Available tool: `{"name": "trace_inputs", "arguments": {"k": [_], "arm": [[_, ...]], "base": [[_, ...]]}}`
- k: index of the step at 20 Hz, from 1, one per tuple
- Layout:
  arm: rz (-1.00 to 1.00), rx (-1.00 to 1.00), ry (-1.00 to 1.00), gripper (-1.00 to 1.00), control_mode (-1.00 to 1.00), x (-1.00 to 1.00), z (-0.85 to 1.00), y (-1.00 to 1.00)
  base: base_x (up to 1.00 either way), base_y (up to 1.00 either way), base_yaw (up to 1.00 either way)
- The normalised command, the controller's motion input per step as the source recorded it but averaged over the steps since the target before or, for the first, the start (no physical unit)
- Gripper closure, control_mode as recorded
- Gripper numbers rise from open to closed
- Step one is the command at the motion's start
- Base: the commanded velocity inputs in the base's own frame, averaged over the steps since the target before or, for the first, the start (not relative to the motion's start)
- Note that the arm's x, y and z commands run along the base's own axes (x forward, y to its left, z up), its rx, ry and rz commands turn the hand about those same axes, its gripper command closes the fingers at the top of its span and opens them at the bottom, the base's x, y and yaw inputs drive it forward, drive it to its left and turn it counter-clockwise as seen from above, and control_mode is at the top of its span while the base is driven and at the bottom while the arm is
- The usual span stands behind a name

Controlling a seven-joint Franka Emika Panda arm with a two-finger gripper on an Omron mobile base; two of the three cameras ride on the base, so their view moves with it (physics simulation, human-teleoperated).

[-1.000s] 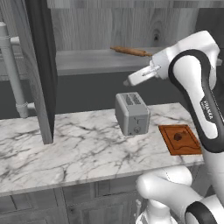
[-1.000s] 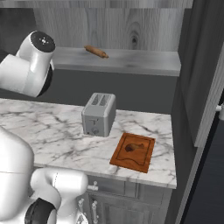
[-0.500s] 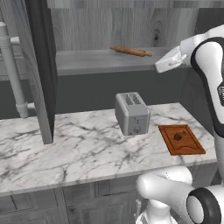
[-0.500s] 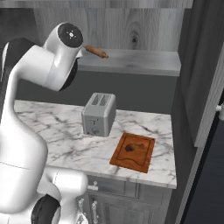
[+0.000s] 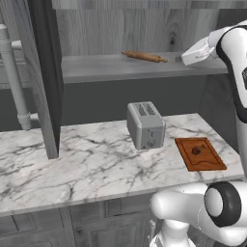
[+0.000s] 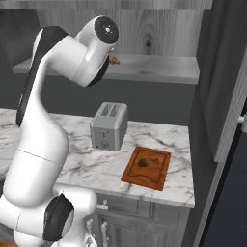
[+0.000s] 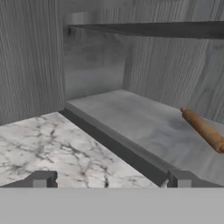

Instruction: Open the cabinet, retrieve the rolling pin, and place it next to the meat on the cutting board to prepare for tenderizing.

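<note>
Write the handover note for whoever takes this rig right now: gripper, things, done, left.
Gripper: open, empty, at shelf height facing into the cabinet.
Cabinet: doors open.
Rolling pin: lying on the cabinet shelf, untouched.
Cutting board: on the marble counter, right of the toaster; the meat sits on it.
Done: cabinet opened.
Left: grasp the pin, lay it on the board beside the meat.

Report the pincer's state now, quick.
Pincer: open and empty, fingertips wide apart, pointed toward the cabinet shelf, with the rolling pin lying off to one side.
</note>
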Motion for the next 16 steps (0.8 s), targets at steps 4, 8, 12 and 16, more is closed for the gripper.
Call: {"name": "trace_inputs", "arguments": {"k": [4, 8, 12, 16], "arm": [[-0.04, 0.01, 0.04, -1.00, -1.00, 0.32, 0.00, -0.29], [-0.04, 0.02, 0.03, -1.00, -1.00, 0.37, 0.00, -0.22], [-0.05, 0.03, 0.02, -1.00, -1.00, 0.41, 0.00, -0.16], [-0.06, 0.00, 0.00, -1.00, -1.00, 0.31, -0.11, -0.08]], "base": [[0.00, 0.00, 0.00], [0.00, 0.00, 0.00], [0.00, 0.00, 0.00], [0.00, 0.00, 0.00]]}}
